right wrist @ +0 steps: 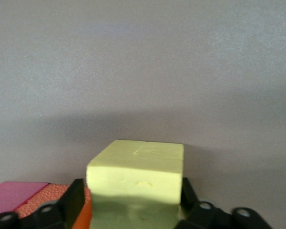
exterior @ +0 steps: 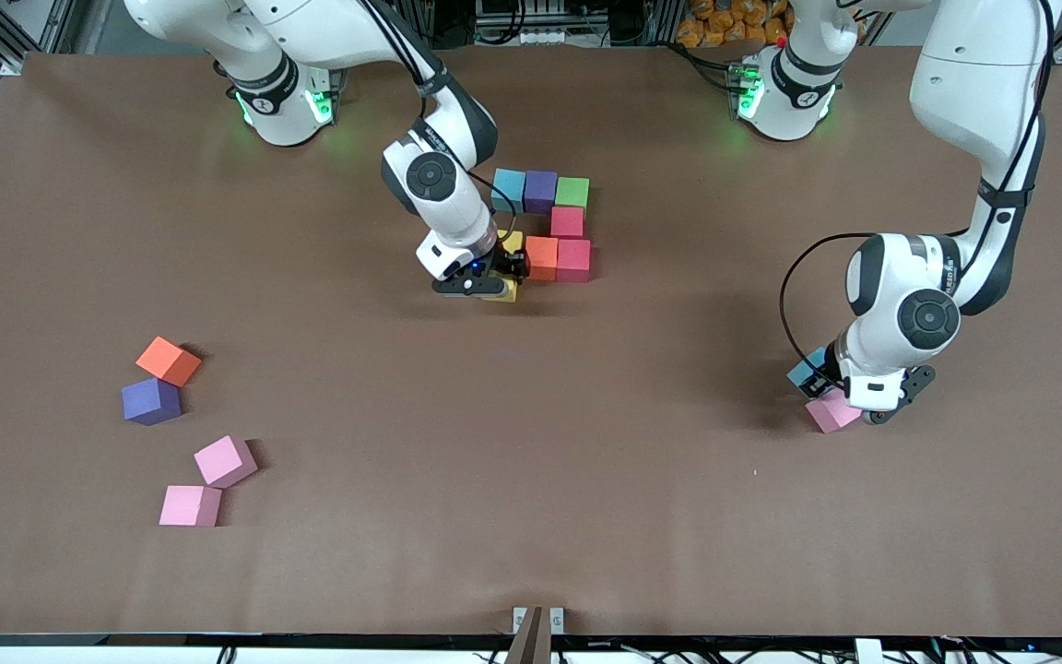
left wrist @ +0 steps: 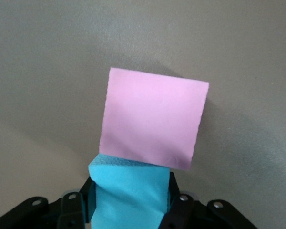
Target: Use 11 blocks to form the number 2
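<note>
Two grippers are down at table level, each with a cube between its jaws. The left gripper is closing on a light blue block. A pink block lies touching that cube, at the left arm's end of the table.

The right gripper straddles a yellow block resting on the table; it only brackets the cube, its jaws opening. That cube sits at the camera-side corner of the unfinished number 2, just beside an orange block.

Outward from there, a second yellow block is partly hidden by the gripper. A crimson block touches the orange one, with another crimson block farther from the camera. The farthest row holds a second light blue block, a purple block and a green block.

Toward the right arm's end lie a loose orange cube touching a loose purple cube, and nearer the camera two loose pink cubes, corner to corner.
</note>
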